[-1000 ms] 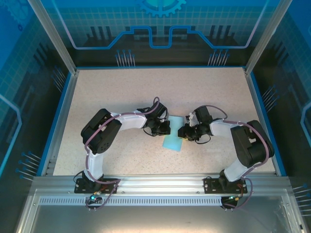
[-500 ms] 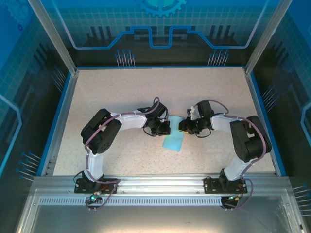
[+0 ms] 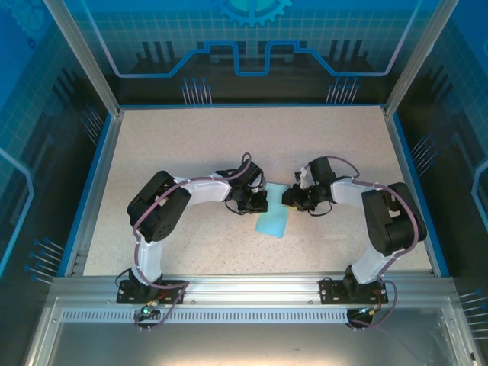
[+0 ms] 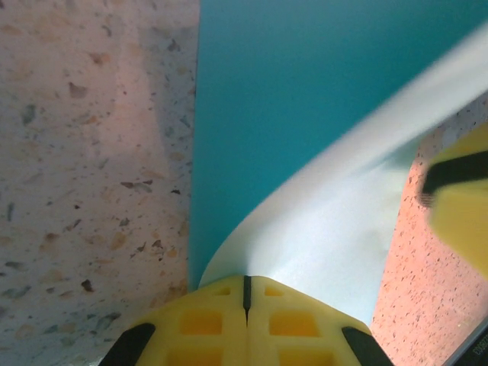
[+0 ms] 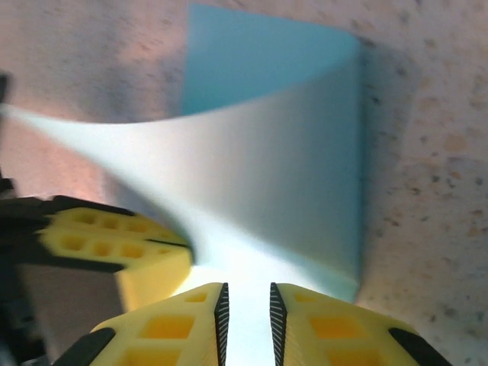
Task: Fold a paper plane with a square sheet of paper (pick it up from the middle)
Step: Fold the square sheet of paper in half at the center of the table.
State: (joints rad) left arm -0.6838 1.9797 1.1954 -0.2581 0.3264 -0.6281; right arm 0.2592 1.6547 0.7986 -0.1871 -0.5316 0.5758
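Pinching the sheet of paper [image 3: 273, 223] at its left side, the left fingers [image 3: 258, 202] are clenched; the sheet lies mid-worktop [image 3: 229, 145], partly curled up, and the right fingers [image 3: 290, 200] stand narrowly parted beside its right side

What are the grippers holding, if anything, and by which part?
The left gripper pinches the square sheet of paper by its lifted edge; the right gripper stands slightly open.

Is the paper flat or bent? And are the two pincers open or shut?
square sheet of paper: bent, one flap lifted and curving over the flat part.
left pincer: shut on the paper's lifted edge.
right pincer: slightly open, nothing between its fingers.
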